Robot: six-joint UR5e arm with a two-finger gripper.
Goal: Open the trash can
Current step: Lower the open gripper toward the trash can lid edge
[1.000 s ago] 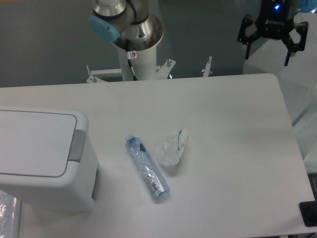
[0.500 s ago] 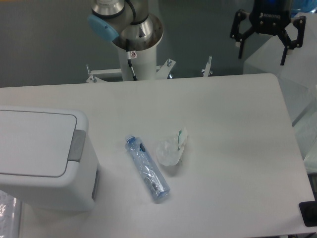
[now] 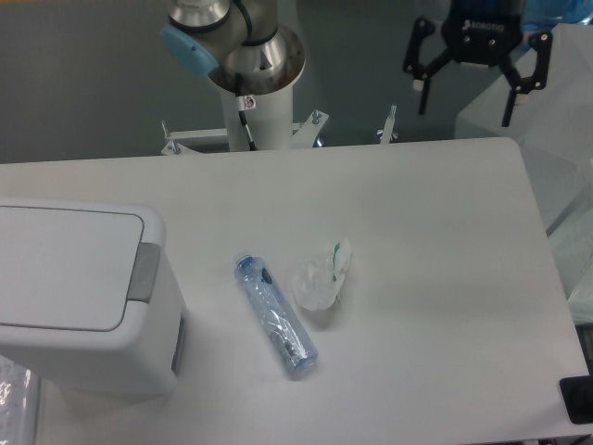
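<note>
Down at the near left corner of the worktop (image 3: 435,232) sits the trash can (image 3: 83,297), its flat lid (image 3: 65,264) closed and the grey push tab (image 3: 144,272) along the lid's right edge. Its left side runs out of view, and its right wall faces bare white surface. Just right of that gap lies a clear plastic bottle (image 3: 275,315) on its side, slanting toward the near edge, and beside it, apart from the bottle, a crumpled clear wrapper (image 3: 320,278). Past those, the worktop stretches bare to its rounded far right corner. My claw (image 3: 462,100) hangs high beyond the far edge, well apart from the can, fingers spread wide and pinching nothing. My arm's base column (image 3: 259,102) stands behind the far edge.
</note>
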